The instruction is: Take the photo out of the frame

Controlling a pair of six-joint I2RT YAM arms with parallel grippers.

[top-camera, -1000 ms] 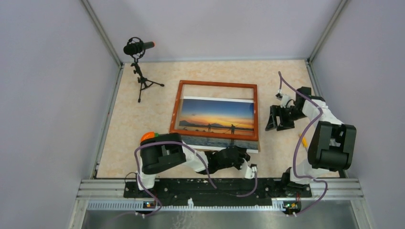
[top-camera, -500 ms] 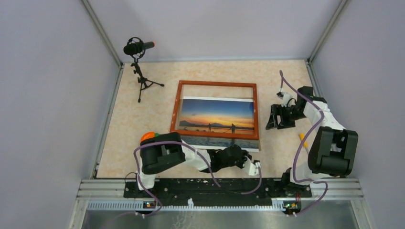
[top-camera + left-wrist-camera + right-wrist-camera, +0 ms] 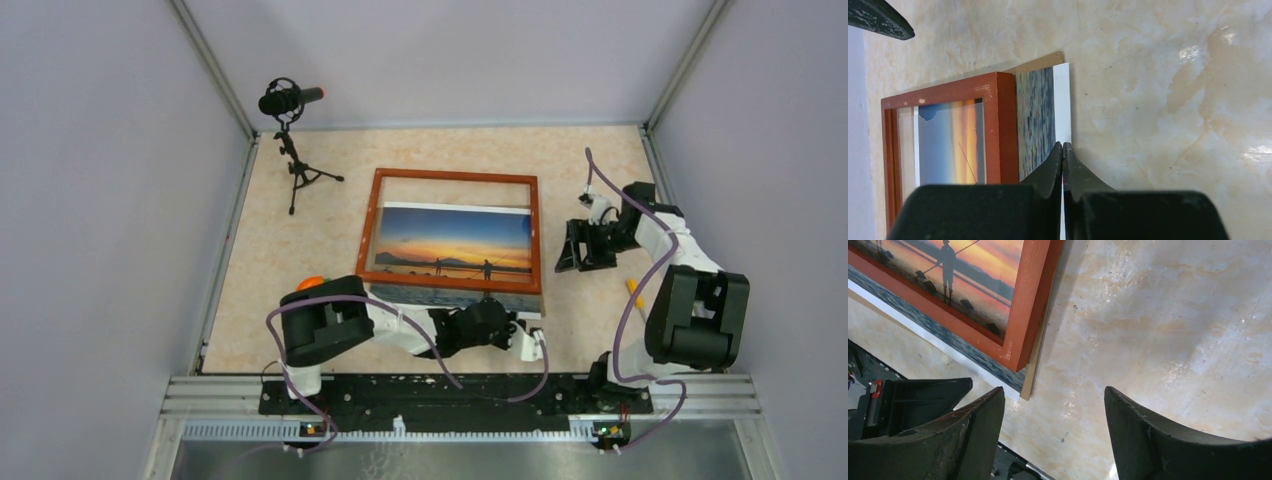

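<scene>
Overhead, frame [image 3: 455, 177]: thin reddish-brown wooden rectangle lying flat mid-bench, glossy front up.
Photo [image 3: 455, 240]: sunset print, orange sky over blue water. It sits low inside the frame, and its near strip with a white edge sticks out past the frame's near bar.
Left tool [image 3: 515, 322]: at the photo's near right corner, low over the bench [image 3: 300, 260].
Right tool [image 3: 585, 250]: just right of the frame, apart from it.
Microphone [image 3: 290, 100]: black, on a small tripod, far left.

Left wrist, left tool [image 3: 1062, 150]: black tapered fingers pressed together on the photo's [image 3: 1035, 115] white edge.
Backing board [image 3: 1040, 60]: plain brown corner showing under the print.
Frame [image 3: 998, 125]: scuffed wood, beside the exposed blue strip.

Right wrist, right tool [image 3: 1053, 392]: worn black fingers spread wide, holding nothing, above mottled cream bench [image 3: 1173, 315].
Frame [image 3: 1030, 300]: corner in view, with a dark silhouetted figure on the photo [image 3: 973, 275] inside it.
</scene>
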